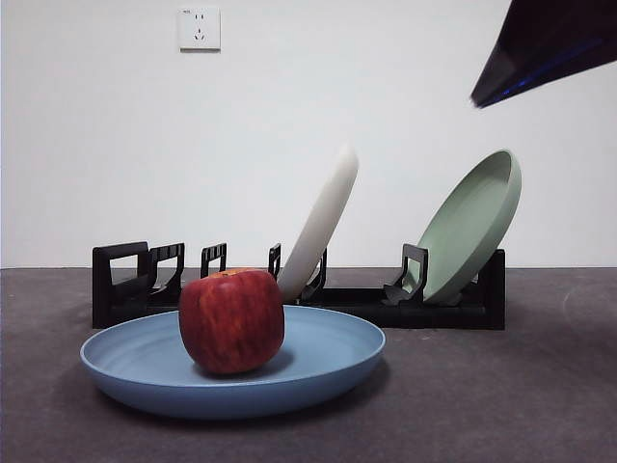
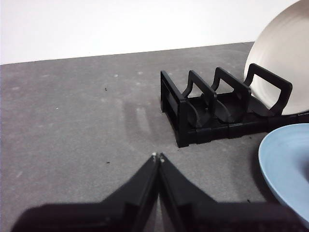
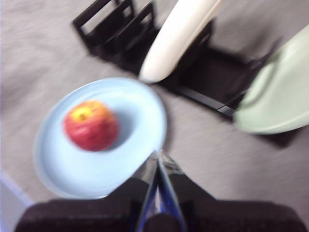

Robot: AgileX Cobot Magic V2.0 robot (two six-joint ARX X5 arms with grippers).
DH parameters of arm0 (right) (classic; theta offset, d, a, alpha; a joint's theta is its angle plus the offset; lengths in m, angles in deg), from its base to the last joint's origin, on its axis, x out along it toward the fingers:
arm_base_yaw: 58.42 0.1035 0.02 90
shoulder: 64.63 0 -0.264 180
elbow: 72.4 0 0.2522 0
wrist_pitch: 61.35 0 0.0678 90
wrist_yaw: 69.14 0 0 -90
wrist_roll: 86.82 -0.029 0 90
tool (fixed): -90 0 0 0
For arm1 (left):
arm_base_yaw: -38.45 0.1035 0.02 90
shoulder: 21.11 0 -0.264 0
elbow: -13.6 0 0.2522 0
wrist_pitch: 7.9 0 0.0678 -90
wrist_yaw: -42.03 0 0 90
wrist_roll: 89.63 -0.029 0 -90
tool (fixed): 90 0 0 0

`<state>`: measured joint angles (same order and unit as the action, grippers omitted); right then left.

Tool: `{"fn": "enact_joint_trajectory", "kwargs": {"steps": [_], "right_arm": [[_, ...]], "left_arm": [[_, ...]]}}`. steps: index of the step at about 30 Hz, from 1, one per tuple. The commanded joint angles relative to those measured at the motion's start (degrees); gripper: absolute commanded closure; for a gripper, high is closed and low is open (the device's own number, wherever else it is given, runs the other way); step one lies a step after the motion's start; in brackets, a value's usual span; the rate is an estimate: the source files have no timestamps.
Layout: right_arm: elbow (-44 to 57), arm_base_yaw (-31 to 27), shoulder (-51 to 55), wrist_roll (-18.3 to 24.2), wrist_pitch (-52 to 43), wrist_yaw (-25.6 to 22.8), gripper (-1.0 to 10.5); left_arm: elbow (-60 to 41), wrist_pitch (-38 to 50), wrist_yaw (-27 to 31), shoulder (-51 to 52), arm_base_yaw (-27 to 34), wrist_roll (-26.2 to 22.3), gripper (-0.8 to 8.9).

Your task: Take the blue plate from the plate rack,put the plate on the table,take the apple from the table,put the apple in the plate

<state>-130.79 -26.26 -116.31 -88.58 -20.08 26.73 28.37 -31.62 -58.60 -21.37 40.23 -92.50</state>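
The blue plate (image 1: 318,362) lies flat on the dark grey table (image 1: 501,395), just in front of the black plate rack (image 1: 125,285). The red apple (image 1: 231,320) rests inside it, near the plate's middle. From above, the right wrist view shows the apple (image 3: 91,124) in the blue plate (image 3: 130,121); my right gripper (image 3: 158,157) hangs shut and empty high to the right of the plate, seen as a dark tip (image 1: 540,48) at the top right of the front view. My left gripper (image 2: 158,157) is shut and empty over bare table, beside the rack's empty end (image 2: 193,106) and the plate's rim (image 2: 285,164).
A cream-white plate (image 1: 323,222) leans in the rack's middle slots and a pale green plate (image 1: 472,222) leans at its right end. A wall socket (image 1: 200,29) sits on the white wall behind.
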Motion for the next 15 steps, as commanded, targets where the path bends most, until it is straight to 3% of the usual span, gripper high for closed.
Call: {"fn": "enact_joint_trajectory", "kwargs": {"steps": [1,5,11,15], "right_arm": [[0.33,-2.10,2.95,5.53,0.22,-2.45,9.5],[4.42,-9.09,12.96,5.75,-1.68,-1.36,9.5],[22.25,-24.55,33.57,5.62,-13.60,-1.40,9.5],[31.39,-29.86,41.81,4.61,-15.91,-1.44,9.5]], "left_arm": [[-0.83,0.28,0.00,0.15,0.20,0.50,8.16],[-0.83,0.28,0.00,0.15,0.20,0.50,8.16],[-0.83,0.28,0.00,0.15,0.20,0.50,8.16],[-0.83,0.28,0.00,0.15,0.20,0.50,8.16]]}}
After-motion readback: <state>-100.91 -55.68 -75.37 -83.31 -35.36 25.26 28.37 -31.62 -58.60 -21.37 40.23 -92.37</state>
